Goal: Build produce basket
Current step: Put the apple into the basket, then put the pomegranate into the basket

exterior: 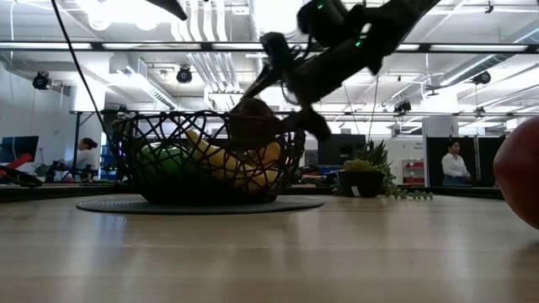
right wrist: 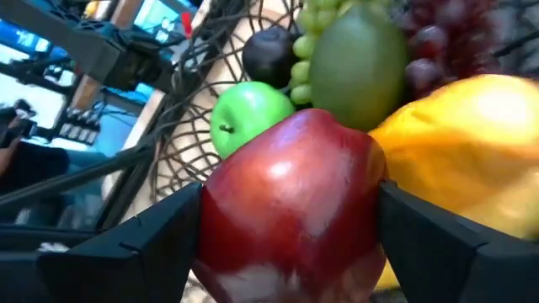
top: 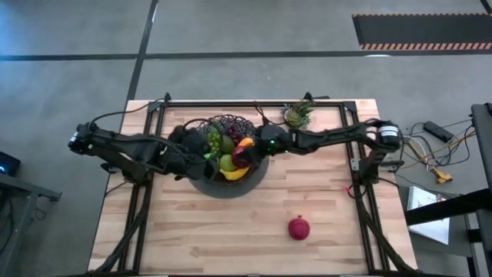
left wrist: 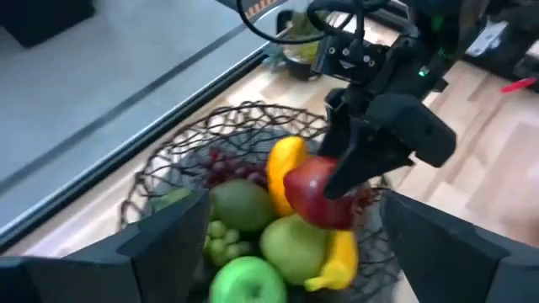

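The black wire basket (top: 223, 158) stands on its grey disc base at the table's middle and holds grapes, a green apple (left wrist: 244, 282), a banana (top: 233, 174), an avocado and a dark plum (right wrist: 269, 52). My right gripper (top: 247, 156) reaches in from the table's right, opening around a red apple (right wrist: 290, 210) over the pile. My left gripper (left wrist: 295, 252) is open at the basket's left rim (top: 192, 148), its fingers wide apart and pointing at the fruit. A pomegranate (top: 299, 228) lies on the table near the front edge. My right gripper is letting go of the red apple (left wrist: 320, 195), which is still between both fingers (right wrist: 152, 244). The fingers slant down into the basket from the table's right. The apple sits at about rim height (exterior: 253, 124); whether it touches the fruit beneath I cannot tell.
A small potted green plant (top: 298, 115) stands at the far edge, right of the basket, under the right arm. The pomegranate (exterior: 520, 172) sits close to the low camera. Bare wood lies in front of the basket. People stand in the room behind the table.
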### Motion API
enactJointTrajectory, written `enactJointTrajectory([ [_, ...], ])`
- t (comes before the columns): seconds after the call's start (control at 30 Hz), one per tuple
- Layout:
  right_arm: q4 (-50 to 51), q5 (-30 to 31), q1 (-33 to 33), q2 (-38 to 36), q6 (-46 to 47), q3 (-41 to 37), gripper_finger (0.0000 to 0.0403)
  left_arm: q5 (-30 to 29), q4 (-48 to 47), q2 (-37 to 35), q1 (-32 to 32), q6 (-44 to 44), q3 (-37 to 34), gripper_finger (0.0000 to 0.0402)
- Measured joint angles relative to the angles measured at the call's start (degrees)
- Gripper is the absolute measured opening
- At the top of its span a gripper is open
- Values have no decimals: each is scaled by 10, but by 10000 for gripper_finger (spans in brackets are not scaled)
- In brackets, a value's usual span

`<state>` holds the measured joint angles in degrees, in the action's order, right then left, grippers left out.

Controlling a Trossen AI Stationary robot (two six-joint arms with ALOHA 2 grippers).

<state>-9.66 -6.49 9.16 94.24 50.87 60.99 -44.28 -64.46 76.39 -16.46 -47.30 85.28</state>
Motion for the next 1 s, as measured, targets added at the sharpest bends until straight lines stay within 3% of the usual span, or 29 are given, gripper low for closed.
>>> enactJointTrajectory([
  [0.23, 90, -47, 10, 62, -2, 101, 340, 7, -11, -29, 15, 61, -26, 329],
  [0.47, 367, -18, 15, 91, -118, 264, 361, 9, -11, -67, 15, 76, -46, 329],
  [0.6, 474, -10, 15, 106, -177, 338, 362, 10, -9, -90, 15, 73, -65, 329],
  [0.83, 510, -1, 23, 102, -207, 395, 362, 11, 0, -107, 15, 70, -88, 329],
  [1.0, 551, 60, 24, 84, -253, 437, 362, 13, 2, -111, 15, 34, -102, 329],
])
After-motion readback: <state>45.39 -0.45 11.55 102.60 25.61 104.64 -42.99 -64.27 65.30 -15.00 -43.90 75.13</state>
